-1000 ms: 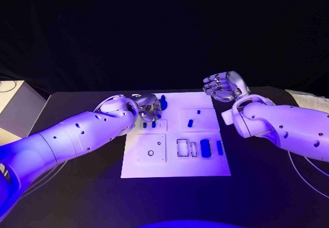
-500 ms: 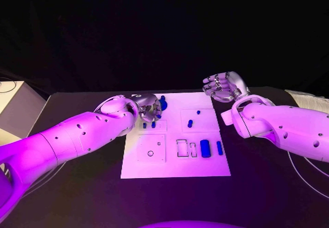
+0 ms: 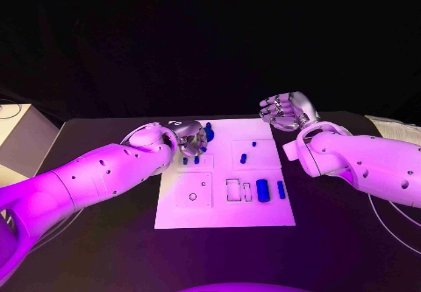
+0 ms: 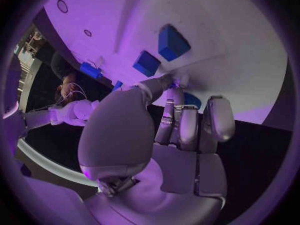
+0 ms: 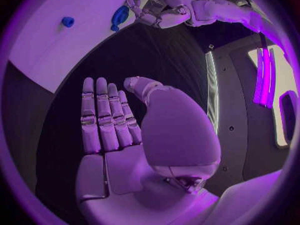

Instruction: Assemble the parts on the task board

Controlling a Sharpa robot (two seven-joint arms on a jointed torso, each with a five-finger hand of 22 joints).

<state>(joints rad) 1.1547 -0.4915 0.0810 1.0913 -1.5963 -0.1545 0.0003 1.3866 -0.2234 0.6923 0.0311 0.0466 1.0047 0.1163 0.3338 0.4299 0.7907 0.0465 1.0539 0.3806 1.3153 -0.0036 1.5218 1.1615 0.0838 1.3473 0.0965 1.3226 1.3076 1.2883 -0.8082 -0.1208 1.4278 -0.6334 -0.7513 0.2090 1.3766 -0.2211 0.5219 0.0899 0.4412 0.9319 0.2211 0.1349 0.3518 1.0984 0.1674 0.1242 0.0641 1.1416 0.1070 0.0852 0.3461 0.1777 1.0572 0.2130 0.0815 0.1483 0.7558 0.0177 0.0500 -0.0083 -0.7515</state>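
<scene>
The white task board (image 3: pixel 224 210) lies in the middle of the black table. My left hand (image 3: pixel 188 140) rests at its far left corner, fingers bent down around a dark blue part (image 3: pixel 208 131). In the left wrist view the thumb and fingertips (image 4: pixel 181 115) close over that blue part (image 4: pixel 191 101) on the board, beside two blue blocks (image 4: pixel 171 41). The right wrist view shows the same left hand (image 5: pixel 159 10) with the part (image 5: pixel 119 14). My right hand (image 3: pixel 286 111) hovers above the far right corner, holding nothing, its fingers (image 5: pixel 103 117) stretched side by side.
Two small blue pegs (image 3: pixel 190 160) stand just near of the left hand. More blue parts (image 3: pixel 243 158) (image 3: pixel 262 190) (image 3: pixel 281 189) sit on the board's right half, next to open slots (image 3: pixel 233 188). A pale box (image 3: pixel 22 137) stands at the table's left edge.
</scene>
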